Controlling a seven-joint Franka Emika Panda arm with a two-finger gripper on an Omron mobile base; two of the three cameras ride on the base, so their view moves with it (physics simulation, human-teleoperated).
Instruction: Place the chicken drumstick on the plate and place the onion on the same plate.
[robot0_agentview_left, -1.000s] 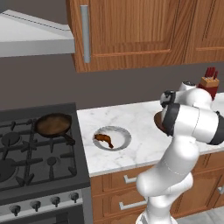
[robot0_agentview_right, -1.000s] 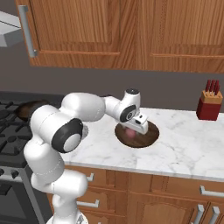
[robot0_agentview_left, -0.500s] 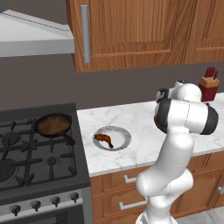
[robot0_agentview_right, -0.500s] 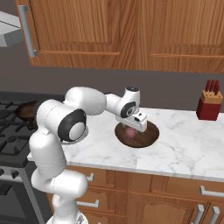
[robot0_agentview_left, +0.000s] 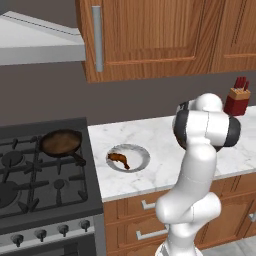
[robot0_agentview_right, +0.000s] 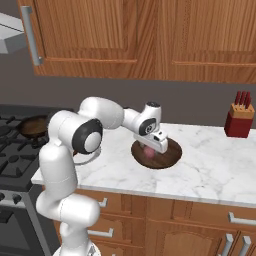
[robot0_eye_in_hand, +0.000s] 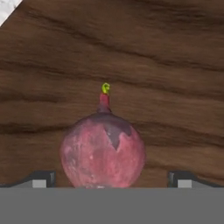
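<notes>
Orange-brown chicken drumstick (robot0_agentview_left: 119, 159) already on round grey-white plate (robot0_agentview_left: 141, 154). Two-finger gripper (robot0_eye_in_hand: 109, 180) wide open, empty, straddling pinkish-red onion (robot0_eye_in_hand: 102, 150) on round dark wood board (robot0_agentview_right: 172, 151) — next: close, lift.

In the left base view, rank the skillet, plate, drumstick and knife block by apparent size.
1. Plate and skillet: look alike, unranked.
2. Knife block, farther from the camera, so unsure.
3. Drumstick, clearly smallest.
</notes>
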